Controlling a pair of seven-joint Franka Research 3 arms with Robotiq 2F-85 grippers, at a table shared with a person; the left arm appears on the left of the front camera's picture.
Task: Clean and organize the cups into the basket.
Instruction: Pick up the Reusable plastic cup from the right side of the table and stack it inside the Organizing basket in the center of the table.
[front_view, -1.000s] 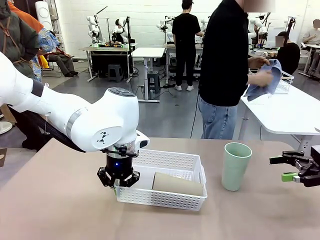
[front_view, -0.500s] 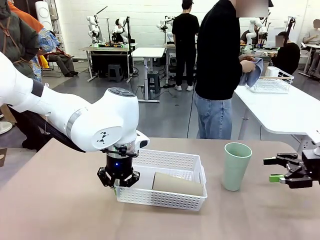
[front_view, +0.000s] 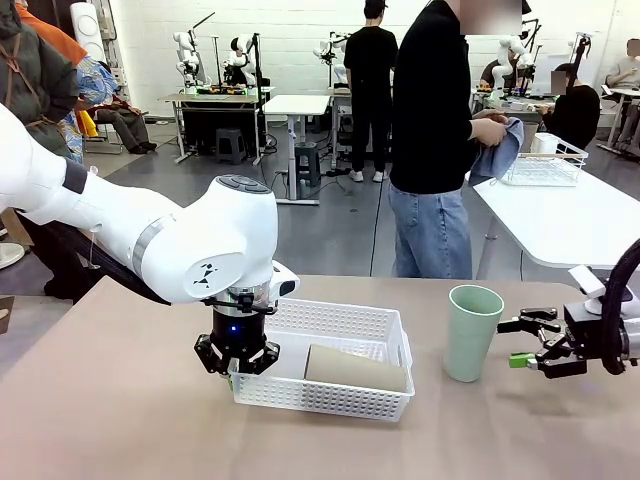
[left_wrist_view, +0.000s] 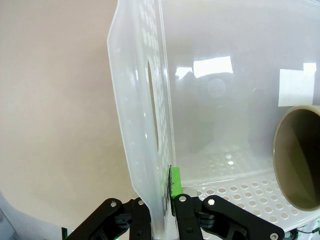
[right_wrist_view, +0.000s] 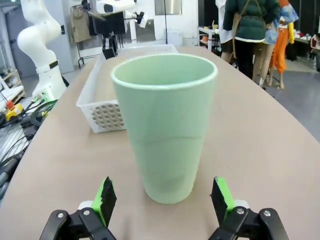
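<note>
A white perforated basket (front_view: 330, 325) sits mid-table with a tan cup (front_view: 355, 368) lying on its side inside. My left gripper (front_view: 237, 355) is shut on the basket's left end wall (left_wrist_view: 150, 150); the tan cup's open mouth (left_wrist_view: 299, 160) shows at the right in the left wrist view. A mint green cup (front_view: 472, 332) stands upright to the right of the basket. My right gripper (front_view: 525, 342) is open just right of that green cup (right_wrist_view: 165, 125), its green pads (right_wrist_view: 106, 199) wider than the cup and short of it.
A person in black stands beyond the far edge, rubbing something with a blue cloth (front_view: 498, 152). A white table with a wire basket (front_view: 545, 165) is behind at the right. Bare tabletop (front_view: 120, 400) lies left of and in front of the basket.
My right gripper has slid left toward the green cup. The person has stepped left, still working the blue cloth. The left arm and basket have not moved.
</note>
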